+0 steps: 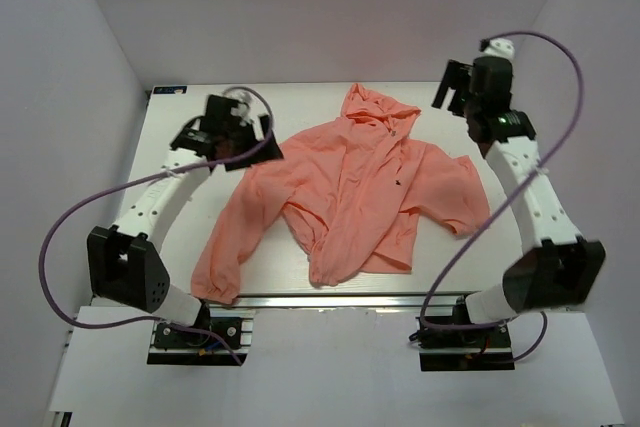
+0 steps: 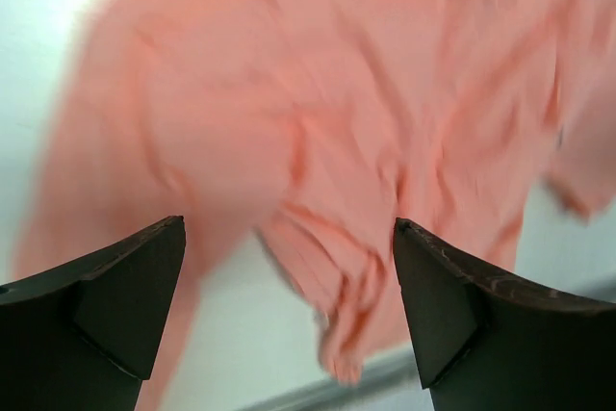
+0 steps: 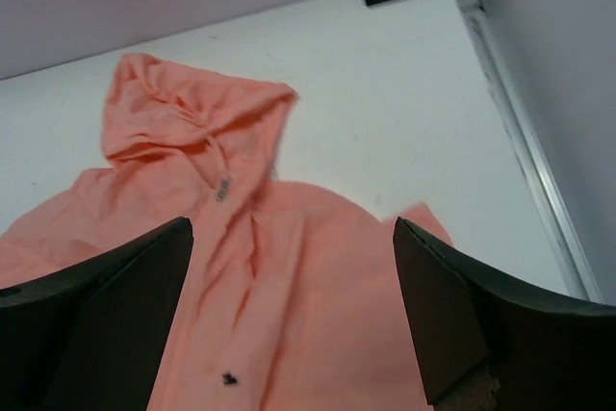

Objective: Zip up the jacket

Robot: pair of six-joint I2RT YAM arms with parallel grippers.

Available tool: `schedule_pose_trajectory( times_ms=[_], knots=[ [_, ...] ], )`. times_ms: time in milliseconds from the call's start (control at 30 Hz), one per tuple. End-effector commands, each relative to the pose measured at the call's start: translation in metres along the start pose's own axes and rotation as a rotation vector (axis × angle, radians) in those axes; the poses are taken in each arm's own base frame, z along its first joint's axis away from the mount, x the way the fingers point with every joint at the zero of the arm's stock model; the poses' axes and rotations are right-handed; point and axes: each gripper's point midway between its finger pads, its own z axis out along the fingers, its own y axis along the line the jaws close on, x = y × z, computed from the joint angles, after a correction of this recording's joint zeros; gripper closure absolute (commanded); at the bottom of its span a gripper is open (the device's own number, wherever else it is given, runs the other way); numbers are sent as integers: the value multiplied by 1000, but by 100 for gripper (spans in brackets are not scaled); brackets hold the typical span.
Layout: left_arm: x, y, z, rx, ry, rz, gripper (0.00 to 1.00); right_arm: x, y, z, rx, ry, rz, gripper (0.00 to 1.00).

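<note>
Across the middle of the white table (image 1: pixel 300 107) I see the jacket (image 1: pixel 350 197) lying front up, its hood (image 3: pixel 192 113) toward the far edge, the hem bunched at the near edge and one sleeve trailing toward the near left corner. The left gripper (image 2: pixel 289 226) hangs above the jacket, jaws wide and holding nothing. The right gripper (image 3: pixel 294 223) hovers over the hood side, jaws equally wide and empty. A tiny dark chest mark (image 3: pixel 228 379) shows.
</note>
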Motion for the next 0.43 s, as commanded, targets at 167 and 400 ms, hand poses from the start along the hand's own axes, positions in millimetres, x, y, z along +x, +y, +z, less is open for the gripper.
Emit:
schedule_pose_trajectory(
  times_ms=[167, 400],
  knots=[
    [-116, 84, -101, -298, -449, -167, 2, 61, -81, -97, 308, 48, 134, 11],
    [-112, 95, -135, -342, -547, -173, 2, 75, -83, -147, 220, -75, 209, 11]
  ],
)
